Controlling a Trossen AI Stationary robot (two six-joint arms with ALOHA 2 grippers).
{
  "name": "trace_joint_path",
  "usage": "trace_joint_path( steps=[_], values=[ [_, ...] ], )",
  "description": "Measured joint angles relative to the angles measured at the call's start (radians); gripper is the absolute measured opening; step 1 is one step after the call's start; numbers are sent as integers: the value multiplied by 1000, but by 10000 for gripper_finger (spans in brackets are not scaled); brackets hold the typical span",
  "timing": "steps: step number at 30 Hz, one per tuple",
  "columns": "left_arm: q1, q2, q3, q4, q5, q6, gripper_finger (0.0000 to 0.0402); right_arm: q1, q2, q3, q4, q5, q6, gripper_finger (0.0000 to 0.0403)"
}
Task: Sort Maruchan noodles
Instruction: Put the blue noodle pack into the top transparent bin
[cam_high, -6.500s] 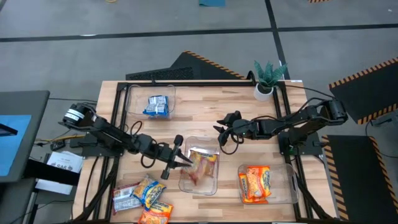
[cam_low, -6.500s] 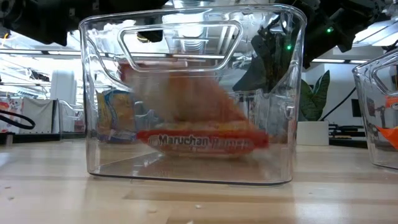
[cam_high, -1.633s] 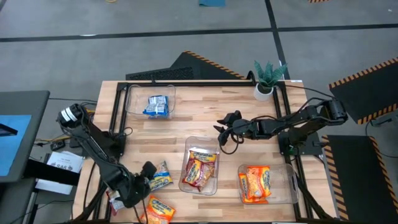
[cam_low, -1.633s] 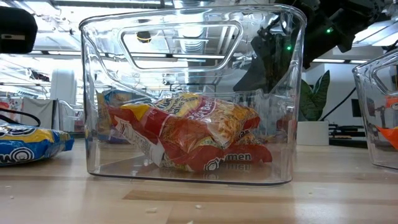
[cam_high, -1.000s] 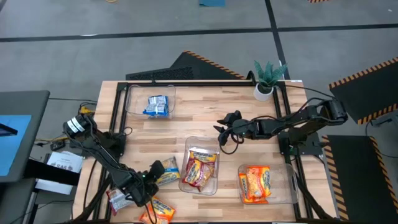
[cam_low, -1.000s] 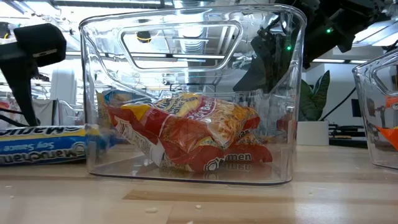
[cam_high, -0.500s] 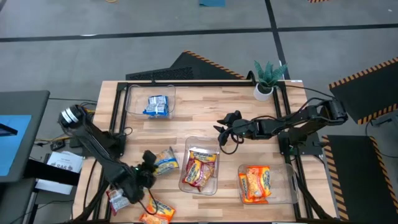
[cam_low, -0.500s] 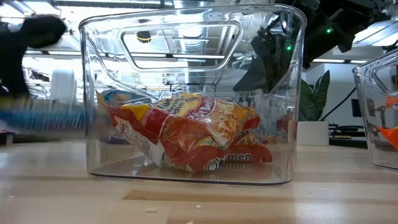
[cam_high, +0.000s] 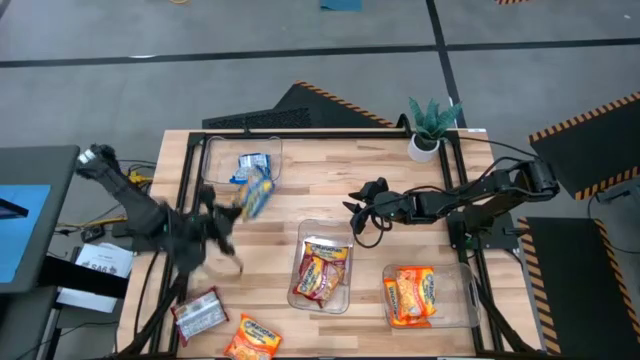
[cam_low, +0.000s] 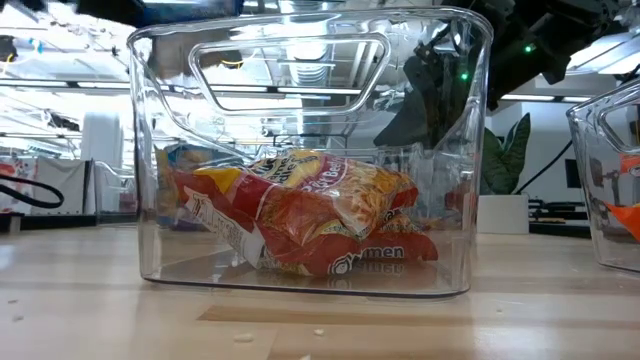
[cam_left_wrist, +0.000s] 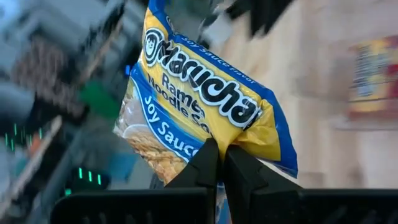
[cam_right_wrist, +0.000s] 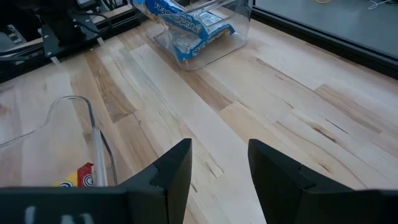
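Left wrist view, left tool (cam_left_wrist: 217, 163) pinching blue noodle packet (cam_left_wrist: 199, 112), fingers closed

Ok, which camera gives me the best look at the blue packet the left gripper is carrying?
The left wrist view: the blue packet fills it, pinched at its lower edge by the left gripper, label readable. The high view shows it blurred near the far-left bin. The right wrist view catches it above that bin. The low view misses it.

left end effector (cam_left_wrist: 217, 155) clamped, raised
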Motion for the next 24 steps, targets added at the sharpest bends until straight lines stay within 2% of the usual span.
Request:
trace_joint_path(
  steps=[6, 10, 14, 19, 24],
  values=[
    [373, -134, -1, 26, 212, 144, 1, 0, 0, 0, -2, 0, 0, 182],
    [589, -152, -1, 182, 475, 298, 1, 0, 0, 0, -2, 0, 0, 182],
    [779, -115, 0, 305, 727, 406, 1, 0, 0, 0, -3, 0, 0, 182],
    [996, -61, 0, 341, 855, 437, 0, 0, 0, 0, -8, 0, 0, 182],
    [1178, -29, 0, 319, 980, 398, 0, 0, 0, 0, -16, 0, 0, 182]
  ],
)
